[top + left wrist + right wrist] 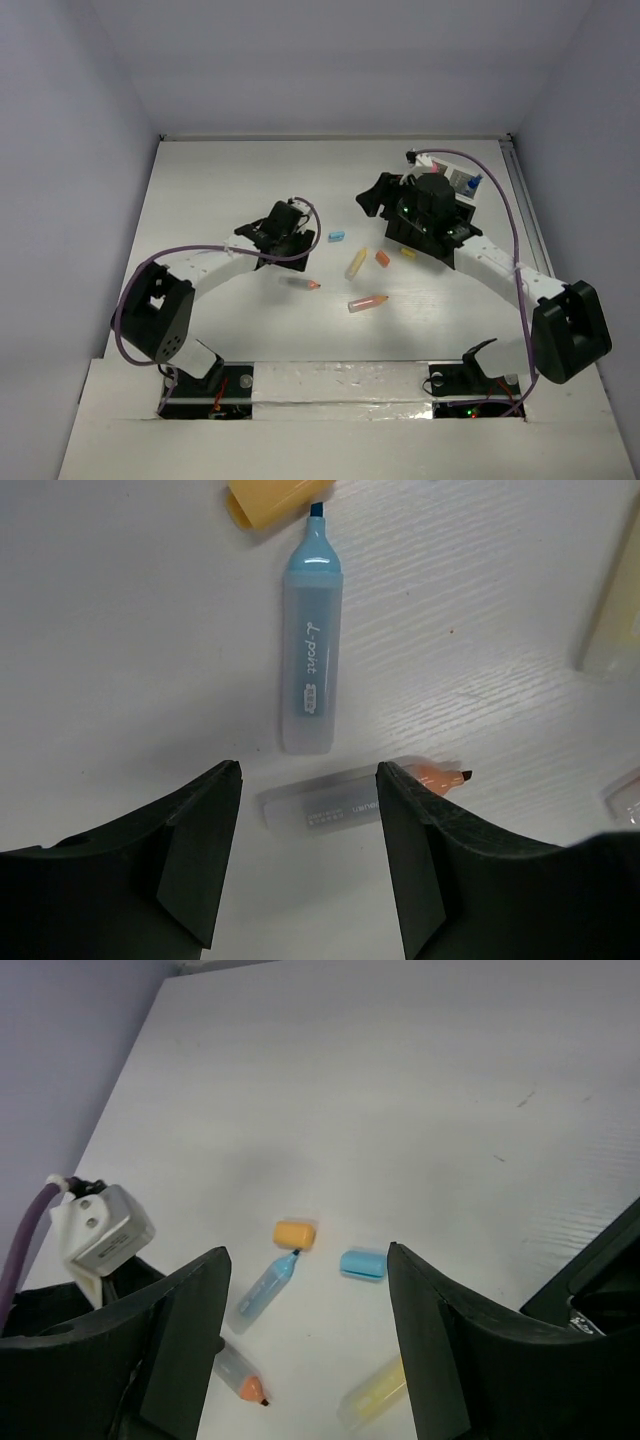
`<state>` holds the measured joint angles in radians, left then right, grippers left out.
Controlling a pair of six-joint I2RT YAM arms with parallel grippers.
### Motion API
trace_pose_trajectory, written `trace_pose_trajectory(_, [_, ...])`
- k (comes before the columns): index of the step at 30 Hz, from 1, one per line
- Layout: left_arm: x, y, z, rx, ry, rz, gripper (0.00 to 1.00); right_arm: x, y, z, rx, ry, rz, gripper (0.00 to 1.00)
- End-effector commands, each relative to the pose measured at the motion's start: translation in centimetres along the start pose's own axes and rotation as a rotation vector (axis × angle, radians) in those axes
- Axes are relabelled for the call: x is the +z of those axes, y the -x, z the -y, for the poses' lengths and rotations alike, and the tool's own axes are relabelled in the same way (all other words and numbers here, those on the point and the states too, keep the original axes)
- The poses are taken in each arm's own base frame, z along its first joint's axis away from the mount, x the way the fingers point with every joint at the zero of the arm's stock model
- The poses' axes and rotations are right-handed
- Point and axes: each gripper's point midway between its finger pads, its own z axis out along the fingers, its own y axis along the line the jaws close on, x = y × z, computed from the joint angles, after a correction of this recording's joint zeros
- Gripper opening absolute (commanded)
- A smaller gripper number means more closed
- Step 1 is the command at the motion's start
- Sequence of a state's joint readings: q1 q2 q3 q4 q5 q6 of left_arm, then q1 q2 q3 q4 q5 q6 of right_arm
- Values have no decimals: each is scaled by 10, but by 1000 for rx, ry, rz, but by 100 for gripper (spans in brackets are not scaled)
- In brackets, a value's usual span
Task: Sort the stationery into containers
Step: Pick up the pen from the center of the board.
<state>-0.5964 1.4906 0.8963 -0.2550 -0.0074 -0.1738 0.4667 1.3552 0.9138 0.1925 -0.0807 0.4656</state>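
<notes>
Left hand (pixel 308 772) spread, empty, over clear highlighter (pixel 335 803); right hand (pixel 305 1253) spread, empty

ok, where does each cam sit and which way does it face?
Top external: fixed above and behind the bases, looking down on the table; left arm and right arm both show.
Left wrist: on the left arm, aimed nearly straight down at a light-blue highlighter; left fingers, open, along the bottom.
Right wrist: on the right arm, looking low across the table toward the left arm; right fingers, open, along the bottom.
Shared: both wrist views show that highlighter and the orange cap by its tip.
</notes>
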Motion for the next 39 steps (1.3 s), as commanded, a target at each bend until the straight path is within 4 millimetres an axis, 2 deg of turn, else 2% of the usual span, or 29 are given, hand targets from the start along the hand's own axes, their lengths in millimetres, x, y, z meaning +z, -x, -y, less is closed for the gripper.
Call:
trace_pose_trajectory(1, [-2,20,0,13,38,37,54,1,28,-34,-5,100,88,68])
trace_pose_trajectory(4, [2,25,0,24,45,36,53,4,22,-37,-4,106,76,65])
trace_pose_trajectory(8, [14,18,-1,43,64,0,52,6,14,-36,-1,103,58,63])
trace_pose_trajectory(18, [25,15,-1,54,66,-23,45,7,9,-37,12,117,53,62])
trace_pose_trajectory(27, [37,4,1,61,55,-67,38,7,7,-43,20,135,51,63])
trace_pose_trajectory(29, [39,2,1,62,55,-76,35,7,7,-42,20,135,51,63])
trace_pose_trajectory(33, [40,0,3,62,41,-84,13,5,7,-42,21,136,52,63])
trace_pose_trajectory(39, [32,8,11,58,-2,-53,1,3,7,-42,23,130,48,67])
